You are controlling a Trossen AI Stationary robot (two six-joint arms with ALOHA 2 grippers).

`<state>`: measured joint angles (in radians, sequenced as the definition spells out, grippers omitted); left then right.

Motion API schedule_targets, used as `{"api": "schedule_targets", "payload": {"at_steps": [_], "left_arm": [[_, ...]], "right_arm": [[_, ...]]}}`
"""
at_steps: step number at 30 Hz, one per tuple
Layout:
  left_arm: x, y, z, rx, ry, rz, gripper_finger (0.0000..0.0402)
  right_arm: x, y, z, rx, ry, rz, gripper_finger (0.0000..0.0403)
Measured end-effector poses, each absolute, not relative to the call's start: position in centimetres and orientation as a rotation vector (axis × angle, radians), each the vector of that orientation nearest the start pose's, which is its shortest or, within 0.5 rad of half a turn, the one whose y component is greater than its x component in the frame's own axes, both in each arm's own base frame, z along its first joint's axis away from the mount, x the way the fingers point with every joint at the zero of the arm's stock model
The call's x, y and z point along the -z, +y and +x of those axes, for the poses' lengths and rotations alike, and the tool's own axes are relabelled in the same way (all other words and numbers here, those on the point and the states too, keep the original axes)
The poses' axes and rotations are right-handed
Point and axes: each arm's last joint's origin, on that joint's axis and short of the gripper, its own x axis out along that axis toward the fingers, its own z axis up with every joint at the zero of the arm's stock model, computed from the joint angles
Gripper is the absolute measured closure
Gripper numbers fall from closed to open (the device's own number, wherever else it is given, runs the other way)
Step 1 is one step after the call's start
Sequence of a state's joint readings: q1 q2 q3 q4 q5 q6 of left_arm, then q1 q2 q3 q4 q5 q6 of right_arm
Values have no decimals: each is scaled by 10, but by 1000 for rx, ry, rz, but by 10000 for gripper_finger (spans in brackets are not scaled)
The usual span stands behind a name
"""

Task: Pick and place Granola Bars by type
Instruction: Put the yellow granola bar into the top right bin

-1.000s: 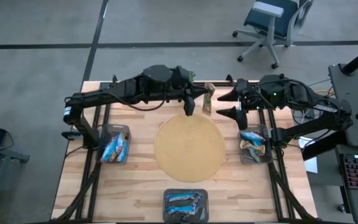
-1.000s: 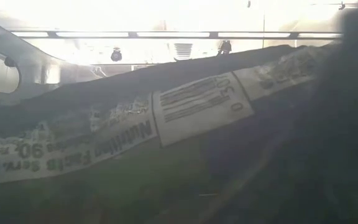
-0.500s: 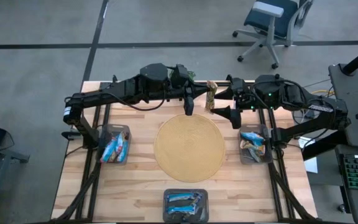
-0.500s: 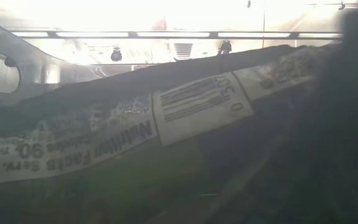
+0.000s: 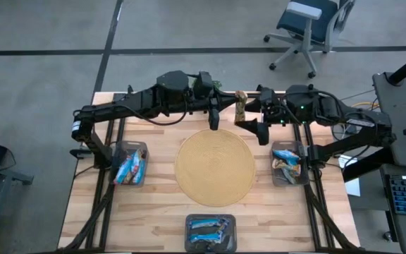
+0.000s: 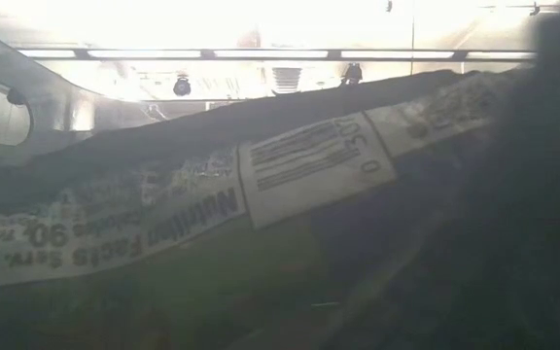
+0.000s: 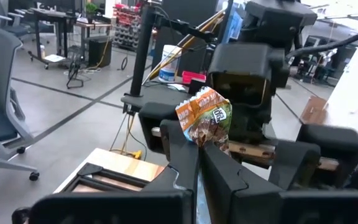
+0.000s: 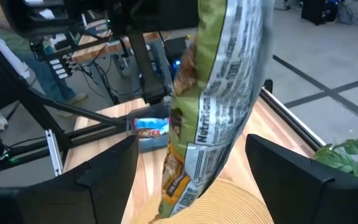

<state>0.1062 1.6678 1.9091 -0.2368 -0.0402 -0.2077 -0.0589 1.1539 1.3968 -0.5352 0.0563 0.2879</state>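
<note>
A round tan mat (image 5: 214, 167) fills the table's (image 5: 154, 212) centre. At its twelve o'clock the left gripper (image 5: 214, 121) holds a green-and-brown granola bar (image 5: 240, 107) pinched upright above the mat's edge. The right gripper (image 5: 254, 117), jaws spread wide, straddles that bar from three o'clock.

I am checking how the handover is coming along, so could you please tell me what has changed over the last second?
The right gripper has moved left toward the granola bar, its open jaws now flanking the bar. The left gripper stays shut on the bar's upper end, holding it up above the far edge of the round mat. The three grey bins of bars have not changed.
</note>
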Motion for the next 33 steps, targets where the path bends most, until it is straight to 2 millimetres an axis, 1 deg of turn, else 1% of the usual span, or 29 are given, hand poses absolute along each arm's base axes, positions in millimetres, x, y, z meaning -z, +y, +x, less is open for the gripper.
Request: {"api": "schedule_targets", "payload": {"at_steps": [7,12,18,28,33], "left_arm": [[-484,38,364,-137,-23,-210,401],[-484,38,364,-135,-24,-210,401],[-484,37,364,-134,-24,-211,401],[-484,37,364,-134,-24,-211,401],[-484,37,364,-133,-23,-212,401]], "right_arm": [[-431,-16,235,158,282,284,121],[-430,-16,238,157,279,280,145],[-430,-16,239,157,282,279,198],[-430,-16,239,153,285,269,302],[-430,-16,239,151,286,259,338]]}}
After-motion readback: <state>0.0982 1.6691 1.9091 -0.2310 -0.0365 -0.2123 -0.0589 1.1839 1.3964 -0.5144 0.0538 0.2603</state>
